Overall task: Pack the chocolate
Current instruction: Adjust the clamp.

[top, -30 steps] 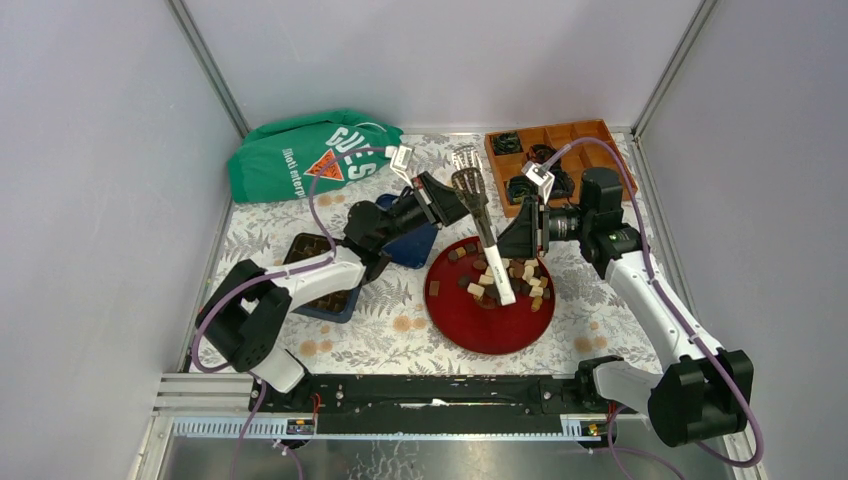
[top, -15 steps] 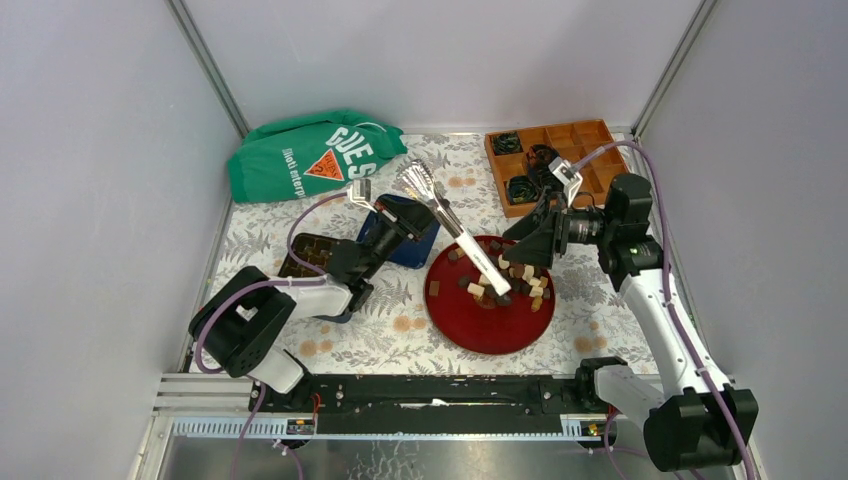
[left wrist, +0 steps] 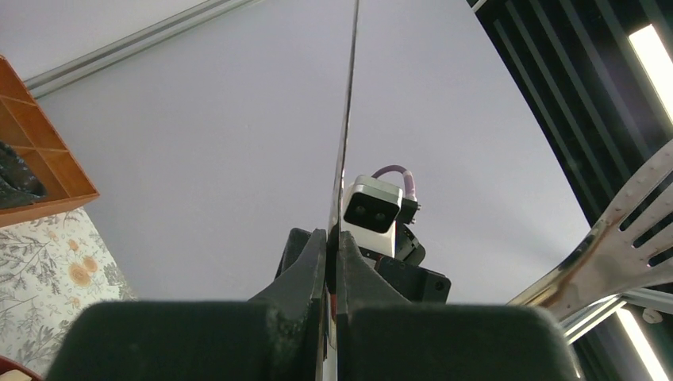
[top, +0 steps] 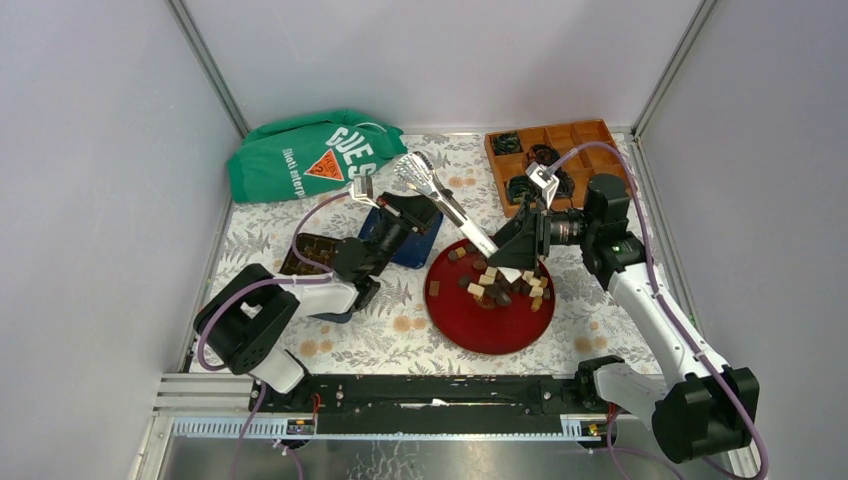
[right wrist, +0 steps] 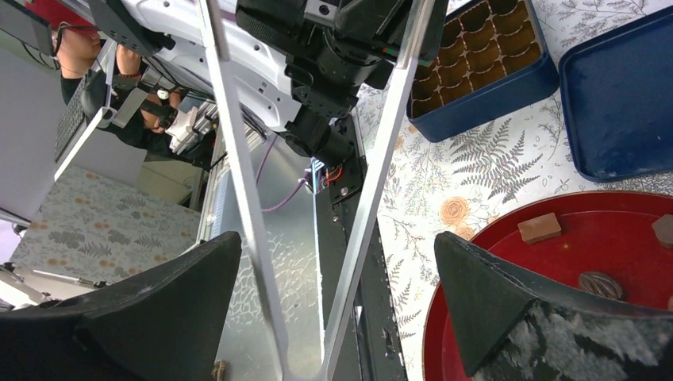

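- The desk, covered with a leaf-print cloth, carries everything.
- A green bag lies at its far left corner.
- The red plate sits near the middle, with the blue box of moulded cups to its left.
- Metal tongs slant over the plate's far edge.
- The left claw is clamped on one tong arm.
- The right claw stands wide apart around the tongs' joined end.
- The chocolate, brown and cream pieces, lies heaped on the plate's far half.

We count one plate, one tongs, one bag, one box, one lid, one tray, roughly twenty chocolates.
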Robot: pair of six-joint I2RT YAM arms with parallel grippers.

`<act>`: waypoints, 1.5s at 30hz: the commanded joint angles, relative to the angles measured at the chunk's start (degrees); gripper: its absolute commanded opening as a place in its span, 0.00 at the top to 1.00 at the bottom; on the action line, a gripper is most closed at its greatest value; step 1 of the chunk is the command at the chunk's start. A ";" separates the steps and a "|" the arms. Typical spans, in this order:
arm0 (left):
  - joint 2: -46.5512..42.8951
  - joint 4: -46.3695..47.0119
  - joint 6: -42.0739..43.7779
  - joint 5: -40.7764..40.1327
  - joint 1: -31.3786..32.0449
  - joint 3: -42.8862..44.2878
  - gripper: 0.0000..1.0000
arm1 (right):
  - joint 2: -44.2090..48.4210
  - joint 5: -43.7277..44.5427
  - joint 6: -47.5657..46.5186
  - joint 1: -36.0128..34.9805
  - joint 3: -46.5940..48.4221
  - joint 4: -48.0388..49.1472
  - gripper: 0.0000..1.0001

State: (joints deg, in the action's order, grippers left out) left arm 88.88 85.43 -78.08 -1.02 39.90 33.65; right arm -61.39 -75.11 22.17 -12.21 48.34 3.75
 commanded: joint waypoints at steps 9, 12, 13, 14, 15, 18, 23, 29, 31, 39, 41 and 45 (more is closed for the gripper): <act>2.61 3.59 2.44 -2.79 3.34 3.51 1.00 | -5.66 2.43 9.71 -2.64 6.72 8.97 0.02; 3.20 3.82 2.42 -3.26 3.53 3.65 1.00 | -6.30 2.23 13.05 -2.77 6.37 12.47 0.05; 3.43 3.91 2.41 -3.29 3.64 3.81 1.00 | -6.56 2.03 13.94 -2.93 6.22 13.52 0.07; 3.75 3.93 2.37 -3.25 3.70 4.01 1.00 | -6.82 1.78 14.41 -3.10 6.28 14.03 0.08; 4.22 3.95 2.26 -3.19 3.82 4.31 1.00 | -7.00 1.54 14.38 -3.35 6.45 14.05 0.09; 5.23 4.04 1.94 -3.54 3.90 4.81 1.00 | -7.59 1.16 13.84 -4.23 7.09 13.63 0.12; 6.33 4.97 0.85 -4.42 3.88 5.25 1.00 | -7.74 1.24 12.02 -4.82 6.79 12.04 0.14; 7.44 6.06 -1.02 -4.88 3.94 5.43 1.00 | -7.59 0.21 13.37 -4.84 6.04 13.67 0.19; 7.67 6.14 -1.46 -5.00 3.93 5.46 1.00 | -7.73 -0.30 15.47 -4.84 5.37 16.20 0.20; 7.62 6.28 -1.44 -5.94 3.95 5.29 1.00 | -7.94 -0.82 18.14 -4.84 4.49 19.72 0.15; 7.79 6.24 -1.54 -6.10 3.88 5.38 1.00 | -7.96 -0.72 17.43 -4.84 4.48 19.02 0.15; 8.10 6.15 -1.78 -6.51 3.99 5.55 1.00 | -7.72 -0.49 16.27 -4.97 4.40 17.67 0.15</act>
State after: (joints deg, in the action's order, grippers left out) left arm 96.03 87.90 -80.03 -5.08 43.53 37.54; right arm -69.52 -73.17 38.89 -16.25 52.21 19.55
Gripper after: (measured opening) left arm 0.034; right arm 0.853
